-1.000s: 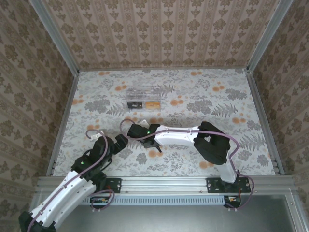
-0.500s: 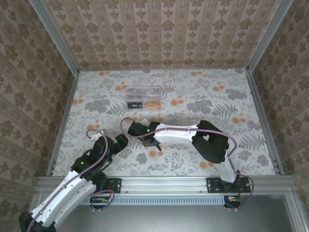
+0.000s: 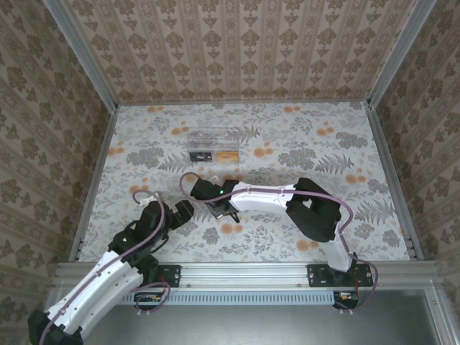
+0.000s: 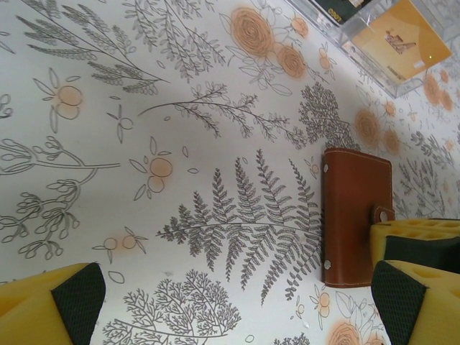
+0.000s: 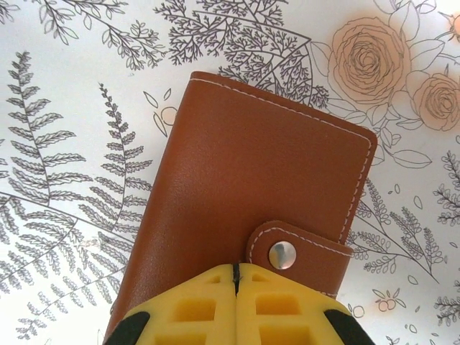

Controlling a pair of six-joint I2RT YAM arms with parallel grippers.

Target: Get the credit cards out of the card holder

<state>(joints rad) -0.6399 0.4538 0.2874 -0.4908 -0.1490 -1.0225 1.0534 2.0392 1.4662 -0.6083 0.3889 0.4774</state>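
The brown card holder lies closed mid-frame on the counter. Right jaws are squeezed together by its snap. Left jaws are wide apart.

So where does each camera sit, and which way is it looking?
Top external: above and behind, looking down on the table; left arm and right arm show.
Left wrist: low over the table, facing the card holder and clear box; left gripper open.
Right wrist: close above the card holder; right gripper shut beside its snap strap.
Shared: both wrist views show the closed card holder.
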